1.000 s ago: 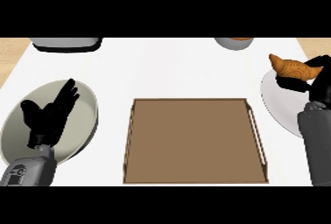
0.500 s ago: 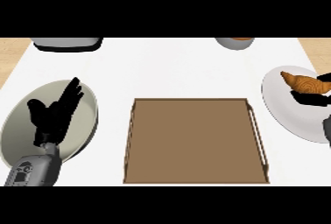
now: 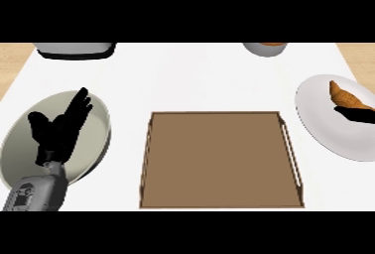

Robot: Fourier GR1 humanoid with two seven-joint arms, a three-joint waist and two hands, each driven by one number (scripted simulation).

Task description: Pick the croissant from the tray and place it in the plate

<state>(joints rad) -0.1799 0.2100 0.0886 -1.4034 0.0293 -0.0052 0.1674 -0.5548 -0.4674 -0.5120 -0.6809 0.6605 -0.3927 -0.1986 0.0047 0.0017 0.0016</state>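
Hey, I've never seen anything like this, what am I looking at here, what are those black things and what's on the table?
This is one view from a humanoid robot's head, looking steeply down at a white counter. The black things are its hands, on grey forearms.

The left hand shows at the left, open with fingers up, resting over a grey-green round plate. It holds nothing.

Only a bit of the right hand shows at the right edge, over a white round plate. An orange-brown croissant lies on that plate, right by the hand; whether the fingers are round it, I cannot tell.

In the middle lies a brown rectangular tray with nothing in it. At the far edge are a dark grey object and a grey bowl-like object, both cut off.
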